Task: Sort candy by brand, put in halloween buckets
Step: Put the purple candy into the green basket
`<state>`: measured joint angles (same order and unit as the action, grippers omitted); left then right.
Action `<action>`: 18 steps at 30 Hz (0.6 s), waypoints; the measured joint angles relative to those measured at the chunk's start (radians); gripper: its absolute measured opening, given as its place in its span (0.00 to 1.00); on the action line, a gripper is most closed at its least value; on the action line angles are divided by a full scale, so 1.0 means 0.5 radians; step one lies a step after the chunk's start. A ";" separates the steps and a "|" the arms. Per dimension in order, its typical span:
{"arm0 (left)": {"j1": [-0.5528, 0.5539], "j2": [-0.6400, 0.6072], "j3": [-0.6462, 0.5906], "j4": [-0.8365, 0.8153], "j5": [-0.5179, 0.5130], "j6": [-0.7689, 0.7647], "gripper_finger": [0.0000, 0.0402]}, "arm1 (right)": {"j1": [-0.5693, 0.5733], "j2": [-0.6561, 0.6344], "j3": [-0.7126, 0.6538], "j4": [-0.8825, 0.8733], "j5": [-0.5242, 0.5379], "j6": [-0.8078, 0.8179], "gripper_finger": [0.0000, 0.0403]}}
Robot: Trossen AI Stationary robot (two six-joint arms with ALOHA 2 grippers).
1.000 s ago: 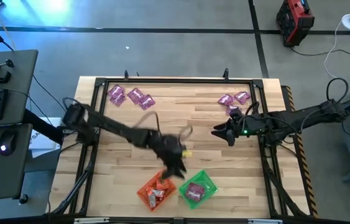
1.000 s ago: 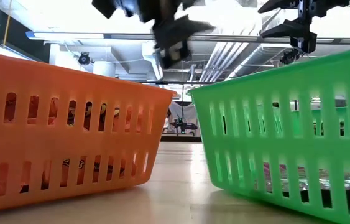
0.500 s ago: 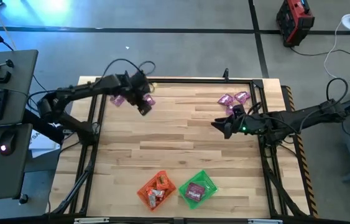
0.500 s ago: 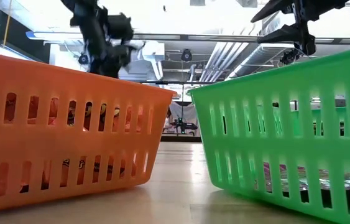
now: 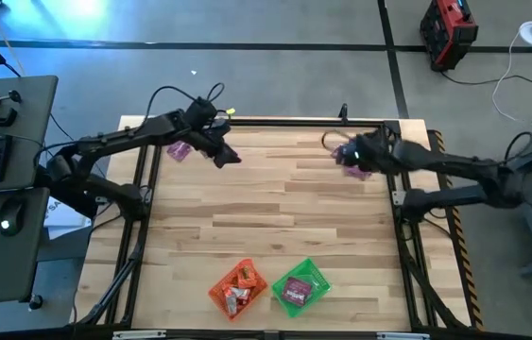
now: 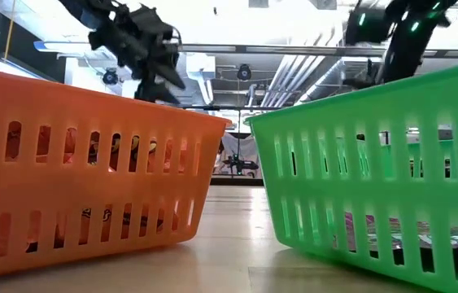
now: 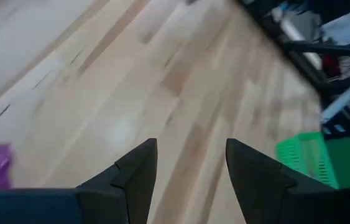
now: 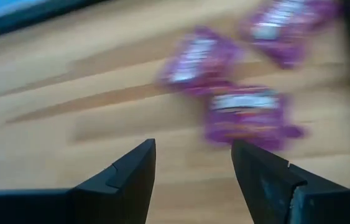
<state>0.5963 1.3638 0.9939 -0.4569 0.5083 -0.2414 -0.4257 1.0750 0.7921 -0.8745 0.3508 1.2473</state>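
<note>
Wood-plank table point(image 5: 275, 217), grey floor point(image 5: 275, 85) around; room ceiling probably pipework.

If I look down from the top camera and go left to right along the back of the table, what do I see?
A purple candy → the left gripper, jaws open → the right gripper, jaws open → more purple candy under the right arm.

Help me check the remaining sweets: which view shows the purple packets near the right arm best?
The right wrist view: three purple packets fill it, just beyond the open right tool. The high view shows them partly hidden by that arm; the low and left wrist views miss them.
</note>
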 joint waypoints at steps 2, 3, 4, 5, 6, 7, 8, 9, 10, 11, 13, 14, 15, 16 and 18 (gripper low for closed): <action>-0.043 -0.044 0.000 0.066 -0.023 -0.011 0.45 | -0.245 0.096 -0.018 -0.001 -0.130 -0.076 0.51; -0.058 -0.061 0.000 0.091 -0.030 -0.028 0.45 | -0.354 0.146 -0.036 0.040 -0.211 -0.116 0.51; -0.071 -0.073 -0.001 0.119 -0.034 -0.053 0.45 | -0.451 0.197 -0.059 0.103 -0.276 -0.174 0.51; -0.083 -0.083 -0.001 0.154 -0.038 -0.088 0.45 | -0.539 0.252 -0.076 0.174 -0.328 -0.233 0.51; -0.095 -0.091 -0.001 0.181 -0.040 -0.122 0.45 | -0.621 0.304 -0.082 0.240 -0.354 -0.284 0.51; -0.105 -0.096 -0.001 0.202 -0.042 -0.157 0.45 | -0.692 0.352 -0.082 0.304 -0.370 -0.327 0.51; -0.114 -0.099 -0.001 0.218 -0.049 -0.195 0.45 | -0.761 0.398 -0.082 0.369 -0.391 -0.378 0.51; -0.127 -0.100 -0.001 0.235 -0.061 -0.231 0.45 | -0.825 0.449 -0.082 0.439 -0.428 -0.429 0.51; -0.141 -0.100 -0.001 0.243 -0.083 -0.256 0.45 | -0.880 0.496 -0.082 0.504 -0.480 -0.475 0.51; -0.155 -0.100 -0.001 0.239 -0.118 -0.285 0.45 | -0.930 0.544 -0.082 0.565 -0.536 -0.516 0.51; -0.186 -0.100 -0.001 0.237 -0.191 -0.321 0.45 | -1.008 0.638 -0.082 0.637 -0.626 -0.570 0.51; -0.198 -0.100 -0.001 0.235 -0.207 -0.337 0.45 | -1.035 0.684 -0.082 0.647 -0.664 -0.607 0.51; -0.211 -0.100 -0.001 0.236 -0.223 -0.350 0.45 | -1.054 0.724 -0.082 0.644 -0.687 -0.652 0.51; -0.226 -0.100 -0.001 0.237 -0.245 -0.359 0.45 | -1.070 0.757 -0.082 0.635 -0.694 -0.693 0.51; -0.256 -0.100 -0.001 0.236 -0.291 -0.389 0.45 | -1.087 0.808 -0.082 0.612 -0.705 -0.741 0.51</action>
<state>0.4683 1.3140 0.9936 -0.3390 0.3627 -0.4359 -0.9695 1.4789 0.7509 -0.5683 -0.0017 0.8768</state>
